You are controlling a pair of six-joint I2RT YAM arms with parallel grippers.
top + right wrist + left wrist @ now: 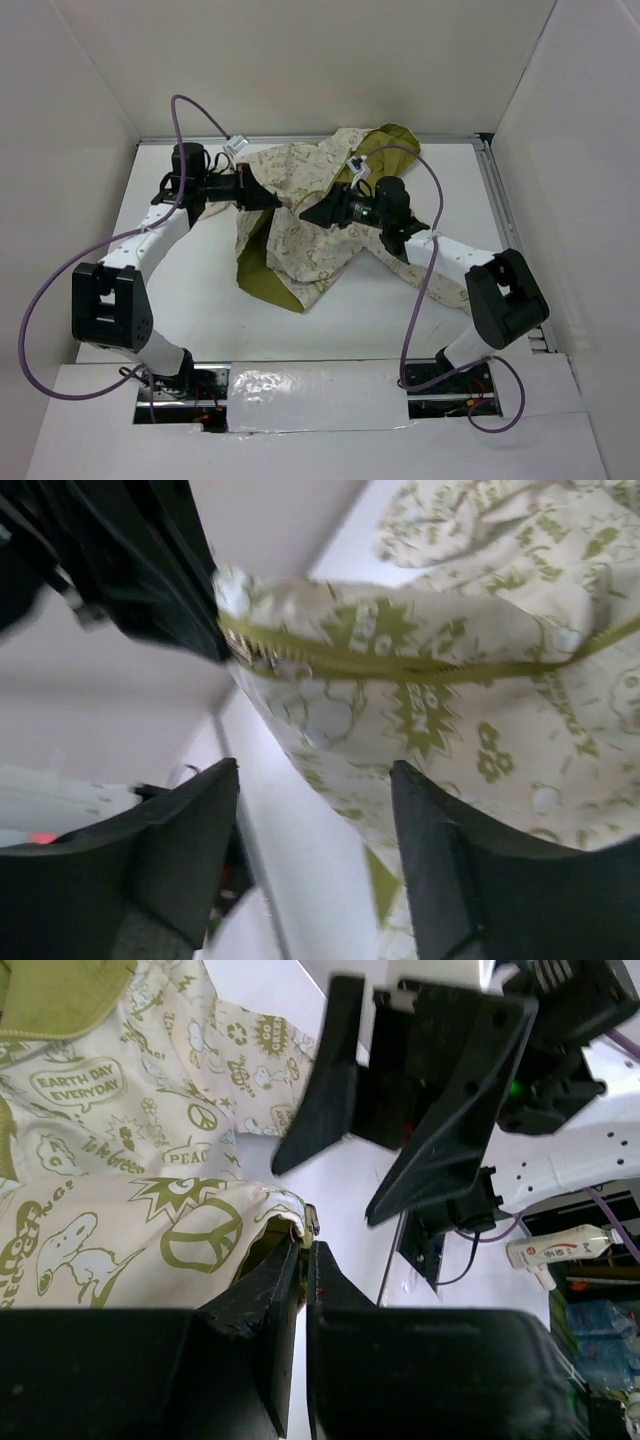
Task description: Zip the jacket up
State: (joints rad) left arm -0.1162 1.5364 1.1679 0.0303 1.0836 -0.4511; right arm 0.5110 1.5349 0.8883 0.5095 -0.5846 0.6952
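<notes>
Left end effector (pixel 306 1252) is clamped on the jacket (pixel 120 1220) hem, apparently at the zipper (pixel 400 666) base. Right end effector (pixel 312 785) is apart and empty. Next, judged: right closes on the slider (pixel 265 660).

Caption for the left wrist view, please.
Left gripper shut on the jacket at its edge; right gripper open just beyond, holding nothing.

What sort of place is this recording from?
Probably a lab test cell: a white table boxed in by plain white walls, with a left arm and right arm bolted on, working on a jacket.
</notes>
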